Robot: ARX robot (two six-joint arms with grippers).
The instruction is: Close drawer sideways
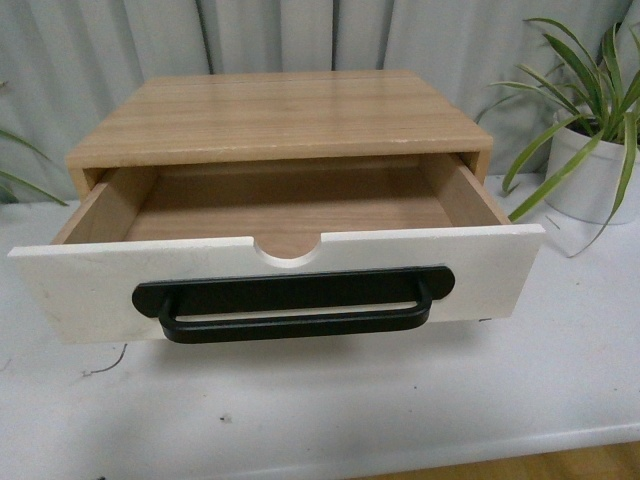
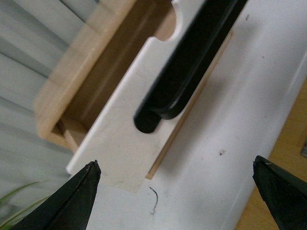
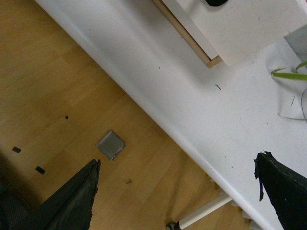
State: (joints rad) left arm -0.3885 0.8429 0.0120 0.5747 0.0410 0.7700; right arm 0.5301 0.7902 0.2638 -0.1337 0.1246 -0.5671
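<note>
Left gripper [image 2: 176, 163]: fingers spread wide with nothing between them. It hangs well back from the table [image 1: 400, 400] and the drawer front.
Right gripper [image 3: 178, 159]: fingers also spread and empty. It is out over the table edge with the floor [image 3: 57, 96] below, well apart from the drawer.
Drawer [image 1: 290, 270]: pulled far out of the cabinet [image 1: 290, 115], with the interior bare. In the front view the white front lies at 6 o'clock of the cabinet, and its 9 o'clock end sits nearer the camera.
Handle [image 1: 295, 305]: black bar across the front, below the notch [image 1: 292, 250].
Risk, racking: a push on one end only would probably skew the drawer further and wedge its wood sides in the opening.
Risk, sliding: the cabinet appears unfixed. If the drawer binds, the whole unit may travel toward 12 o'clock, into the curtain [image 1: 300, 30].
Risk, snagging: a spread finger could slip behind the handle bar, or over the top edge into the drawer. It would then be trapped as the gap shuts.
Risk, right arm: brought in low from beyond the edge, it could strike the table rim.
Risk, plant [image 1: 590, 90]: this stands at 3 o'clock of the cabinet, and a wide swing on that side could brush the leaves or tip the pot [image 1: 590, 175].
</note>
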